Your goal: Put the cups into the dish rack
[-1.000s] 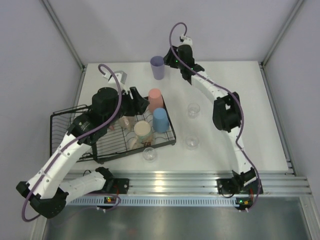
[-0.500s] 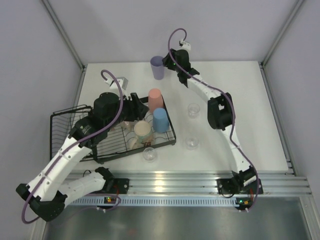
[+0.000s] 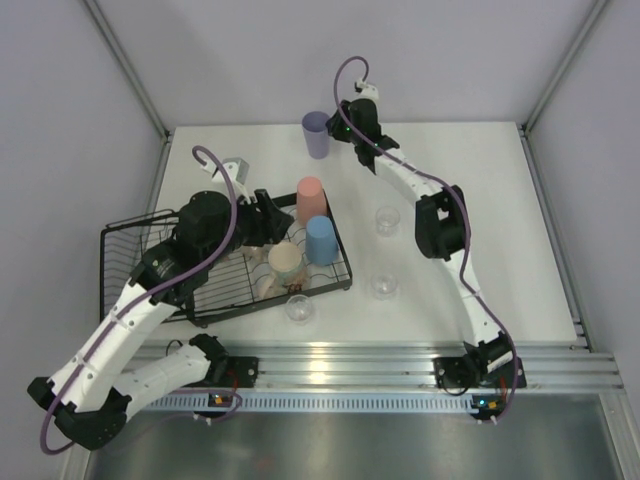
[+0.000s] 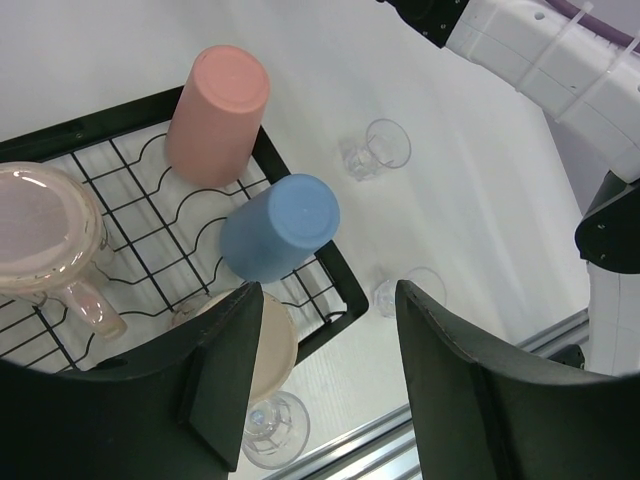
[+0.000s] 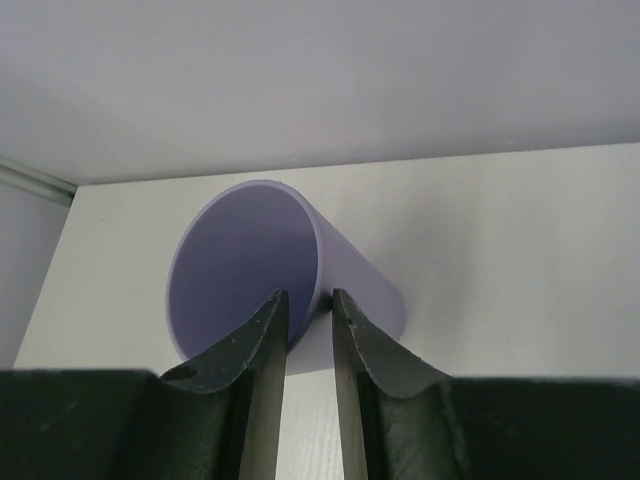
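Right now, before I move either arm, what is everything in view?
dish rack: one, black wire, table's left side
salmon tumbler: one, salmon-pink, upside down in rack
blue tumbler: one, blue, upside down in rack
cream mug: one, cream, in rack
pink mug: one, pale pink, in rack
lavender tumbler: one, lavender, upright at table's far edge
glasses: three, clear, on table outside rack
table: one, white, under everything
left claw: one, black, open above rack
right claw: one, black, astride lavender tumbler's rim

Bright, even light is falling from above, casting soft shadows on the table [image 3: 500,220]; the near rail [image 3: 380,352] is glaring.
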Robot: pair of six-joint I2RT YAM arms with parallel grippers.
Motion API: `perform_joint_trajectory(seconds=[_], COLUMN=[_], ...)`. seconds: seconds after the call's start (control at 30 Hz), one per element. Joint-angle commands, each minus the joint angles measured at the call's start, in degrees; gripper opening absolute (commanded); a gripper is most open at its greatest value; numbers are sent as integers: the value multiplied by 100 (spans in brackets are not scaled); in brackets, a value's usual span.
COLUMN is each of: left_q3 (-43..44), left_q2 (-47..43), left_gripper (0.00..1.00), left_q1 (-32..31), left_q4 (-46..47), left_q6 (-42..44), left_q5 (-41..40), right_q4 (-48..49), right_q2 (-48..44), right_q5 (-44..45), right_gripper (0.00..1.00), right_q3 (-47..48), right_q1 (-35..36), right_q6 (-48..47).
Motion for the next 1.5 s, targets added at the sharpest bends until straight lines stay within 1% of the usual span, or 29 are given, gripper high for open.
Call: perform_joint_trajectory(seconds=[0.0,0.07,0.2,0.27,0.33,0.4,0.43,0.53,0.6,0.7,0.73,0.8,0.83,0.87,0.9,0.97,1.0,1.03,1.07,1.1,1.13,1.17,1.2,1.23,1.3,1.33,1.37,1.4,1.47], left_q3=[-59,-68,-59,-59,-59,-51,-51,-59,-86,-112,-121,-112,-86,-51,2,431,650,853,1333,1556,1741,1934,2232,2400,2786,2901,3007,3208,3350], left_q2=[-97,-89,-115,-115,-98,-80,-80,-89,-89,-89,-89,-36,-19,86,183,481,883,1104,1307,1753,1931,2124,2422,2599,2863,3160,3302,3460,3874], left_gripper=[61,61,61,61,61,61,61,61,61,61,61,61,61,62,62,63,63,63,63,63,63,63,63,63,62,61,61,60,58], left_q1=[6,15,15,15,15,15,15,6,15,15,15,15,15,15,15,32,41,128,181,269,461,593,960,1207,1665,1963,2079,2254,2378], left_q4=[108,108,108,117,117,108,108,108,108,108,108,99,108,108,82,-67,-111,-164,-252,-366,-402,-411,-437,-437,-446,-437,-437,-463,-533], left_q6=[-17,-52,-79,-96,-105,-105,-114,-123,-114,-105,-114,-88,-18,44,105,246,377,431,483,571,589,607,563,511,379,378,370,361,361], left_q5=[-101,-92,-83,-92,-101,-92,-75,-92,-136,-189,-197,-302,-364,-669,-890,-1364,-1671,-1752,-1771,-1640,-1534,-1316,-1053,-354,178,528,732,847,1067], right_q4=[-371,-571,-1046,-1039,-707,-477,-84,655,841,1027,1036,1167,1220,1229,1151,1062,1071,1071,1053,1027,801,616,466,482,770,876,904,921,931], right_q2=[-199,-182,-287,-384,-586,-630,-622,-438,-289,-261,-279,-392,-463,-524,-699,-937,-1269,-1455,-1631,-1867,-1913,-1931,-1949,-1966,-2019,-2002,-1941,-1923,-1931], right_q5=[-105,-96,-87,-96,-114,-140,-279,-989,-1203,-1212,-1221,-1352,-1396,-1406,-1432,-1520,-1537,-1564,-1599,-1712,-2018,-2117,-2178,-2397,-2766,-3125,-3268,-3399,-3646], right_gripper=[23,21,21,20,20,20,17,15,13,8,8,11,14,15,20,23,27,29,33,43,46,48,51,52,52,51,50,50,49], right_q3=[-40,3,-58,-250,-609,-717,-795,-831,-805,-945,-972,-1068,-1242,-1323,-1454,-1621,-1909,-2051,-2157,-2176,-2054,-1905,-1729,-1771,-2112,-2201,-2237,-2316,-2439], right_q1=[51,60,60,60,86,103,104,77,51,51,42,33,25,33,25,16,-10,-28,-54,-89,-125,-160,-221,-239,-248,-239,-231,-187,-152], right_q6=[-247,-265,-335,-318,-327,-327,-327,-143,7,42,69,156,174,166,139,-18,-80,-141,-264,-335,-396,-458,-441,-249,50,217,462,543,622])
